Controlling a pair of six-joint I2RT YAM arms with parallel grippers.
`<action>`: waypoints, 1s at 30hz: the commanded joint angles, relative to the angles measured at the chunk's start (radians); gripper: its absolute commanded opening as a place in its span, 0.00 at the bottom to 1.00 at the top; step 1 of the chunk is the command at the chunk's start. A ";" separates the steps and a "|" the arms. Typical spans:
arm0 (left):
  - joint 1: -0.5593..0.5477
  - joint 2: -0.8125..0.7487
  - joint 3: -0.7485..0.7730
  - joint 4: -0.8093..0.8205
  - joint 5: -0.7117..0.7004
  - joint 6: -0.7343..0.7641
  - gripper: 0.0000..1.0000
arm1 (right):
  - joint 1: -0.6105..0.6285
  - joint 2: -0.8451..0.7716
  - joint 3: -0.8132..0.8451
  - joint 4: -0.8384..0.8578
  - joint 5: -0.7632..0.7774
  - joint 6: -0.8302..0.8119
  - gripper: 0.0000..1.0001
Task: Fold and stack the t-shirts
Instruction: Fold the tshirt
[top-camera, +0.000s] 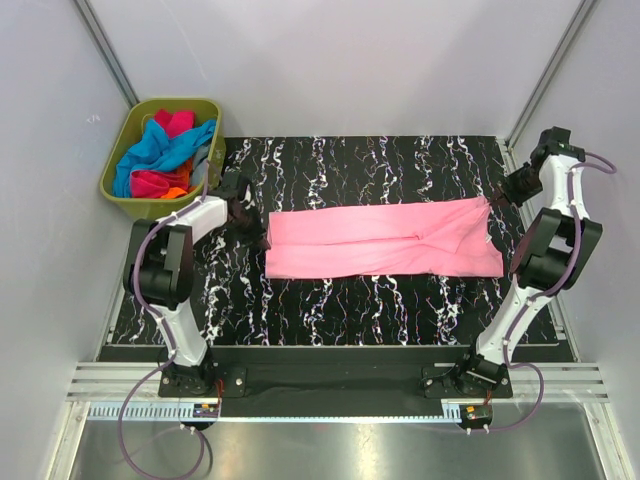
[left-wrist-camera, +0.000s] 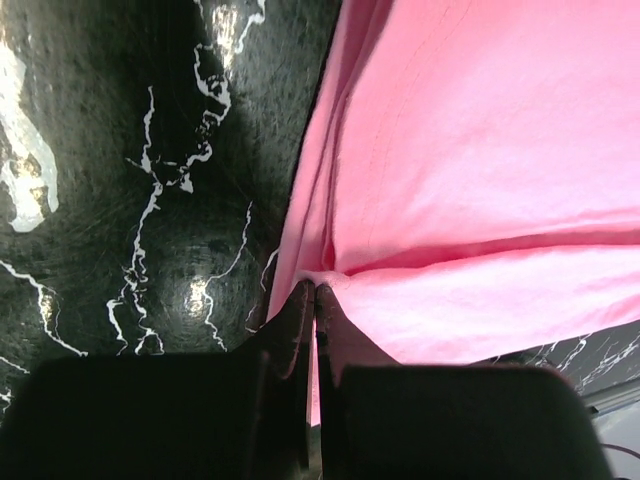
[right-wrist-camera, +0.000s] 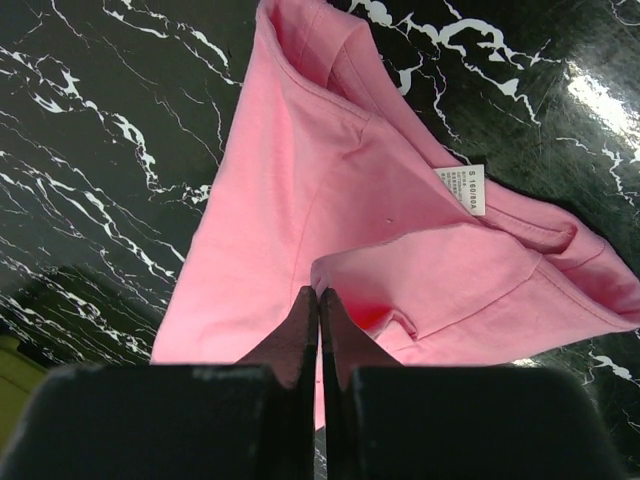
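the light pink t-shirt (top-camera: 385, 238) lies across the middle of the table (top-camera: 330, 315) as a long band, doubled lengthwise by the look of it, reaching from one arm to the other. my left end effector (left-wrist-camera: 315, 292) is pinched fully together on the cloth's edge at its left end, with no gap showing between the jaws. my right end effector (right-wrist-camera: 319, 295) is closed the same way on the fabric at the collar end, near the size label (right-wrist-camera: 463, 188). the other t-shirts (top-camera: 165, 155) sit heaped in the olive bin (top-camera: 112, 185) at the far left corner, well apart from this one.

i judge the shirt light, limp and fairly grippy. it will sag and crease wherever it is unsupported, and a thin pinch may catch only one layer. so the hold should take both layers at the end edges, and both ends should lift evenly to keep the fold square.
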 joint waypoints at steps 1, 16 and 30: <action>0.007 0.017 0.054 0.019 -0.026 -0.004 0.00 | 0.006 0.016 0.059 0.013 -0.001 0.006 0.00; 0.010 0.064 0.106 0.017 -0.043 0.054 0.09 | 0.014 0.155 0.167 0.011 -0.016 0.001 0.14; -0.065 -0.346 -0.073 -0.004 0.165 0.235 0.51 | -0.044 -0.070 -0.004 -0.138 0.197 -0.244 0.69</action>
